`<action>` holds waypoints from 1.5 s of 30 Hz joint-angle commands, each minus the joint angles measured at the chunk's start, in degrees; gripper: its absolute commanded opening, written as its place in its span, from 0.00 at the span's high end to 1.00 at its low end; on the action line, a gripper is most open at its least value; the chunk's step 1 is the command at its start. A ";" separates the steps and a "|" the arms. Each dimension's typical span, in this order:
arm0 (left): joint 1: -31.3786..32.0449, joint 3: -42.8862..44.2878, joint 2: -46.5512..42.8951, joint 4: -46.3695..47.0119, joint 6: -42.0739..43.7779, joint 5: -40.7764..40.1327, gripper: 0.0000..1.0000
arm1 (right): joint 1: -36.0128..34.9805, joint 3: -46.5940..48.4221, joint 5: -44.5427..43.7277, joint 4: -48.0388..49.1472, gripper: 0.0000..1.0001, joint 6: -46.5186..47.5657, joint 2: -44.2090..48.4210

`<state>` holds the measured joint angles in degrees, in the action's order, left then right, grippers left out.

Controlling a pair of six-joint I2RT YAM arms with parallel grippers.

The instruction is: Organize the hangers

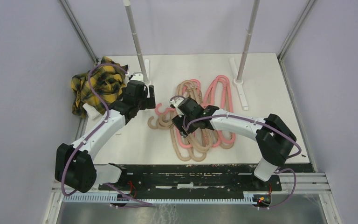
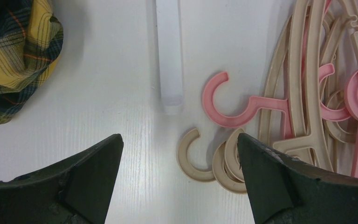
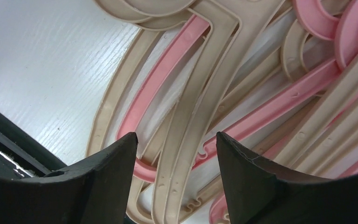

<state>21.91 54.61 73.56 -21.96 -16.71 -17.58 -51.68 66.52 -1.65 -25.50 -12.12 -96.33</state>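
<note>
A tangled pile of salmon pink and beige hangers lies in the middle of the white table. My left gripper is open and empty, just left of the pile. In the left wrist view the gripper hovers above a beige hook, with a pink hook further ahead. My right gripper is open over the pile's left side. In the right wrist view the gripper straddles a beige hanger arm without closing on it.
A yellow-black plaid cloth is bunched at the table's back left, also in the left wrist view. Two upright rack poles stand at the back on white feet. Walls enclose the table on both sides.
</note>
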 commanded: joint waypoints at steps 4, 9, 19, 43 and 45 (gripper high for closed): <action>-0.39 0.49 -2.52 0.73 -1.84 -1.22 0.01 | -0.17 -1.32 -3.43 3.57 0.30 -1.12 -2.29; -0.39 0.06 -3.93 0.94 -1.75 -1.85 0.01 | -0.17 -1.07 -5.56 3.34 0.38 -0.63 -4.89; -0.38 0.25 -4.51 0.52 -1.57 -1.88 0.01 | -0.17 0.68 -5.96 -0.52 0.99 -0.60 -1.92; -0.56 -0.86 -21.67 0.77 -4.19 -13.60 0.00 | 11.73 22.00 -3.63 -13.30 0.99 0.81 10.29; -0.56 -1.06 -22.04 0.73 -3.73 -13.87 0.00 | 15.29 26.83 1.94 -12.83 0.99 -0.97 8.74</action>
<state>21.61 53.78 53.87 -23.73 -18.59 -27.86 -41.95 83.99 -7.18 -40.10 -12.14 -85.80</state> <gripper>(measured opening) 0.995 0.089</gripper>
